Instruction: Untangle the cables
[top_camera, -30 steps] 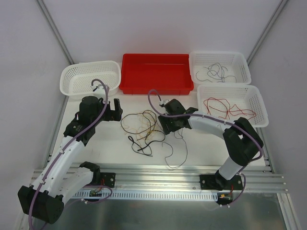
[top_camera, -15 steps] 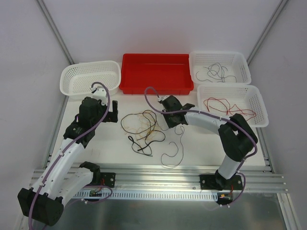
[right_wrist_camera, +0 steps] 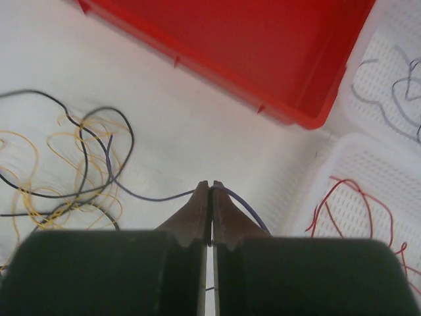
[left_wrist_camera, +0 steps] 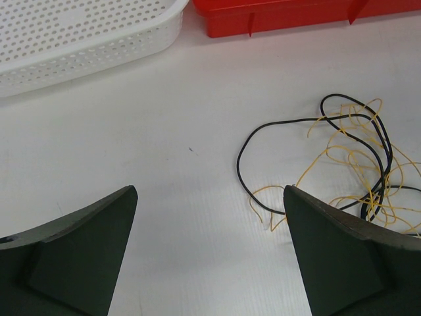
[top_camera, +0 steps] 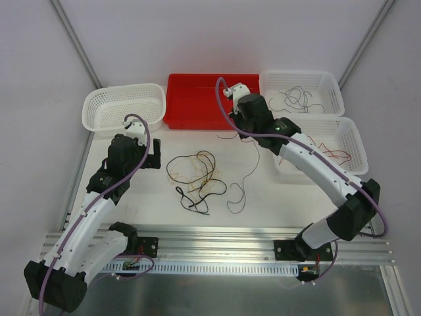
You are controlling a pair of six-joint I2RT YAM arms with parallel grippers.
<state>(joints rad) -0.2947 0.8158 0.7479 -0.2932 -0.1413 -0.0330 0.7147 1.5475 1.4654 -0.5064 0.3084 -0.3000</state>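
Observation:
A tangle of black and yellow-tan cables (top_camera: 197, 172) lies mid-table; it also shows in the left wrist view (left_wrist_camera: 355, 158) and the right wrist view (right_wrist_camera: 66, 164). My right gripper (right_wrist_camera: 211, 186) is shut on a dark purple cable (right_wrist_camera: 151, 196), held above the table just in front of the red tray's right corner. In the top view the right gripper (top_camera: 250, 131) is mostly hidden under its wrist, and the purple cable (top_camera: 245, 184) trails down from it toward the near edge. My left gripper (left_wrist_camera: 210, 197) stands open and empty, left of the tangle (top_camera: 154, 153).
A red tray (top_camera: 214, 100) sits at the back centre, with a white basket (top_camera: 123, 108) to its left. At the right, a white basket (top_camera: 301, 92) holds dark cables and a second basket (top_camera: 316, 141) holds red cables.
My right gripper shut on the purple cable beside the tangle, then rose and moved back and right toward the red tray, drawing the cable out. The left arm barely moved.

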